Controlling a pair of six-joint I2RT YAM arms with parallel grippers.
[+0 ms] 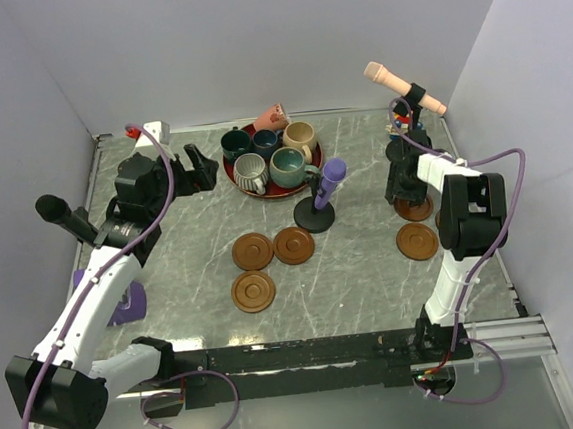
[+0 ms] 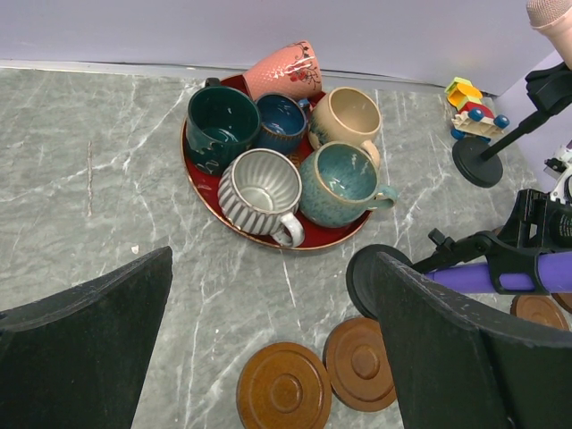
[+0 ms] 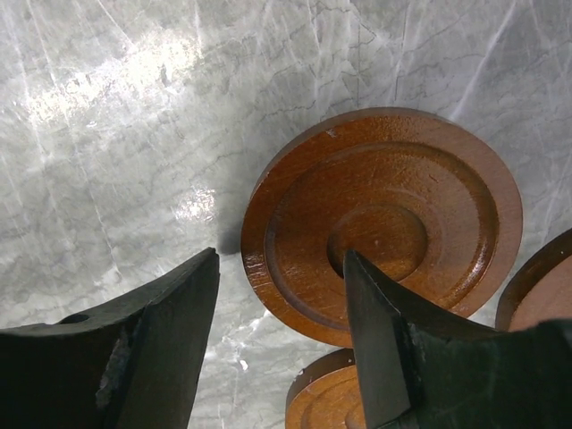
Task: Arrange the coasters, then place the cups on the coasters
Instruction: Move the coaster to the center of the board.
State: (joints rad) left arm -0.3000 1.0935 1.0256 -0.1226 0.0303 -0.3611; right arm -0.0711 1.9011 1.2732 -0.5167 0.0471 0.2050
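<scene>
Six cups stand crowded on a red plate (image 1: 232, 169): dark green (image 2: 219, 125), dark blue (image 2: 281, 121), beige (image 2: 344, 116), grey ribbed (image 2: 259, 188), teal (image 2: 340, 179), and a pink one (image 2: 281, 70) tipped against the back. Three coasters (image 1: 253, 251) (image 1: 293, 244) (image 1: 253, 291) lie mid-table and three more lie to the right. My left gripper (image 2: 273, 259) hangs open left of the plate. My right gripper (image 3: 279, 259) is down over a coaster (image 3: 420, 192), its jaws astride the rim without touching both sides; two more coasters (image 3: 326, 398) (image 3: 541, 286) show partly beside it.
A purple microphone (image 1: 332, 180) on a black round base (image 1: 314, 217) stands between the plate and the right arm. A peach microphone (image 1: 406, 89) on a stand is at the back right, near a small colourful toy (image 2: 472, 112). A purple object (image 1: 126, 304) lies at the left edge.
</scene>
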